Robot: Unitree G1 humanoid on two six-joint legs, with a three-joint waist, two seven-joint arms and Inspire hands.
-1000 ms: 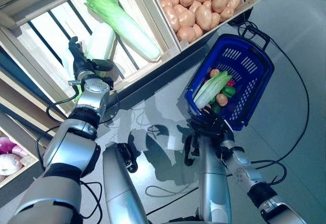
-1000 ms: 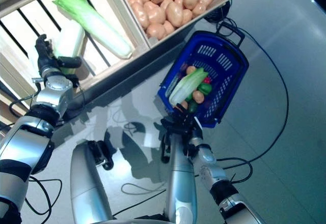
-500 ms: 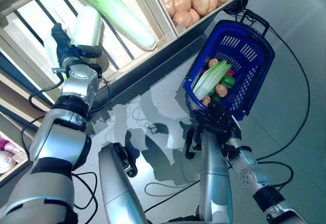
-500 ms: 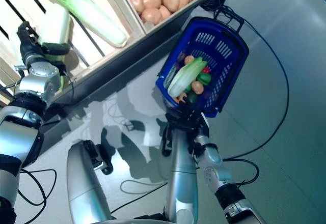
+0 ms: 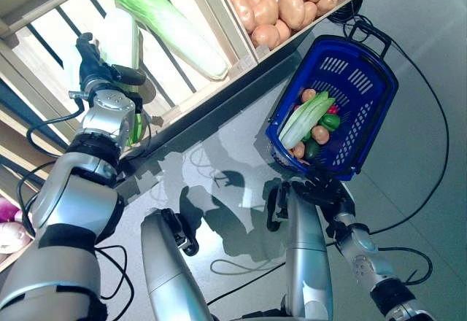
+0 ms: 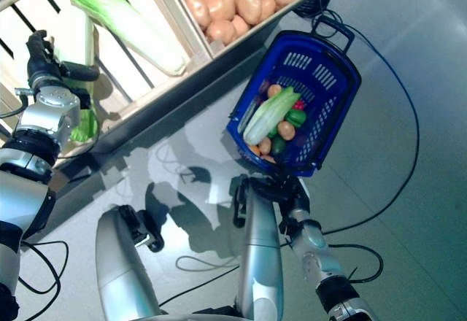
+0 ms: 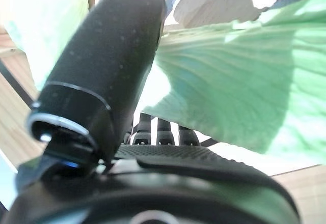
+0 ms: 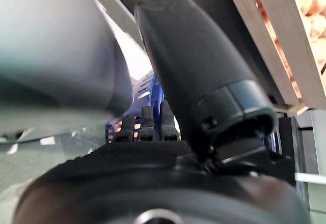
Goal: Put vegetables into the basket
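Currently the left hand is up inside the slatted pale wooden crate, fingers and thumb spread open at a long pale-green napa cabbage that runs up past the fingertips. Its wrist view shows ribbed green leaf right against the thumb, but the hand is open, not wrapped round it.

A second, bigger napa cabbage lies in the same crate, off to the thumb side of that hand and apart from it. The neighbouring crate of tan potatoes is further that way.

Right hand is at the near rim of the blue plastic slotted shopping basket; its fingers sit at or under the rim, so I can't tell its closure. Basket already carries one leafy cabbage, potatoes, and green and red veg.

Handling guess: the cabbage is fairly heavy, with a firm white stalk end and soft, crushable leaf tips. Waxy surface, may slip. Best hold is mid-body or toward the stalk, not the leaves, since a long head will droop from an end grip.
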